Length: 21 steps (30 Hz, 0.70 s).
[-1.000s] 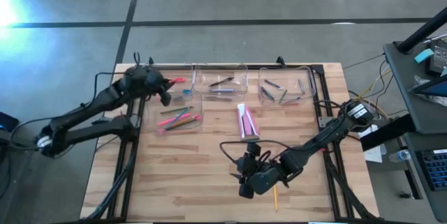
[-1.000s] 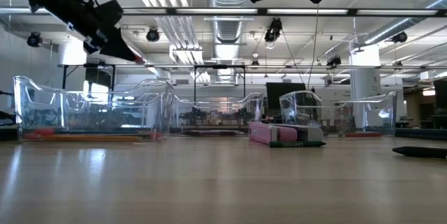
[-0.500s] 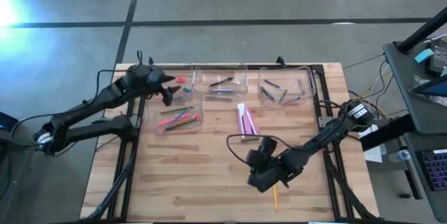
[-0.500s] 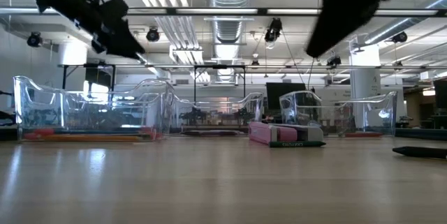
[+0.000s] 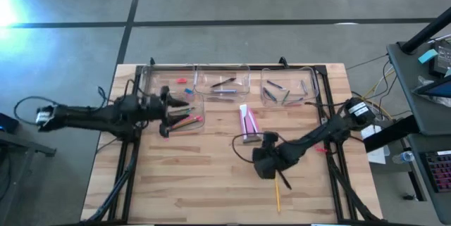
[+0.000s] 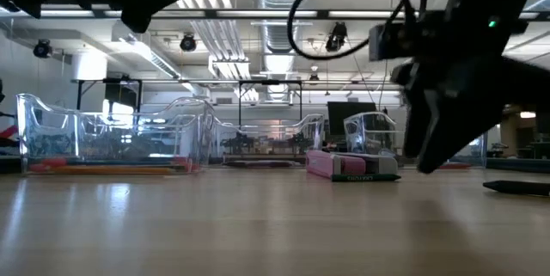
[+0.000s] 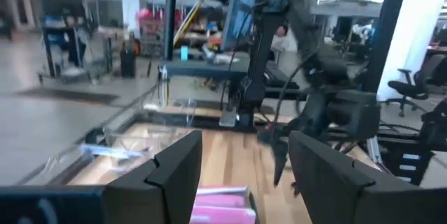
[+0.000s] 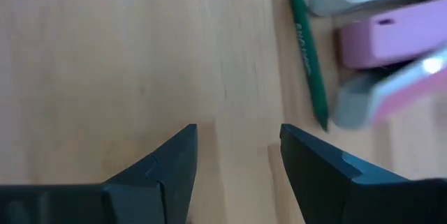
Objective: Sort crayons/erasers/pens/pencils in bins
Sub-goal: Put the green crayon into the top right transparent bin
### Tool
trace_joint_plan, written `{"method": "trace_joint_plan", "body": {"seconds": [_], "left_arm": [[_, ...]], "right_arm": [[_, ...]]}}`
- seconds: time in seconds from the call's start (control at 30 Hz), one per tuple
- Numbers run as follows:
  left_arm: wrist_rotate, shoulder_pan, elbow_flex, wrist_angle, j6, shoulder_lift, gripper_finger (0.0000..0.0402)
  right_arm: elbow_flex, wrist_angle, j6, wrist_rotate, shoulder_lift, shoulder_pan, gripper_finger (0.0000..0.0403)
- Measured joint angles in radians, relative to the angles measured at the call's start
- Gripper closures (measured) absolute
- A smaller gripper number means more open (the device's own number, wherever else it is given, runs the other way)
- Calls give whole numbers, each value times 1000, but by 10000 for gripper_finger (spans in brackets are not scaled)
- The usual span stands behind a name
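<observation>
Wooden table (image 5: 211,177): right gripper (image 8: 237,155) open, empty, hovering just short of pink erasers (image 8: 391,39) and green crayon (image 8: 309,60); left gripper (image 7: 244,165) open, empty.

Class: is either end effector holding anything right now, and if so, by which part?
Nothing is held. The left end effector and right end effector are both open and empty.

Two dark, slender jointed arms trail looping black cables, each ending in blunt black jaws.
</observation>
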Motion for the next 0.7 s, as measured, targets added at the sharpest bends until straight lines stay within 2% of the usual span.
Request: {"method": "trace_joint_plan", "body": {"seconds": [0.1,0.2,0.4,0.7], "left_arm": [[-120,-106,-37,92,50,36,203],[-194,-178,-39,99,69,84,203],[-200,-256,-38,174,54,211,203],[-209,-266,-20,231,44,354,203]], "right_arm": [[-56,105,-73,-47,0,-60,209],[-85,172,-133,-89,-1,-116,209],[-96,250,-206,-127,-8,-171,209],[-79,256,-211,-144,-13,-208,209]]}}
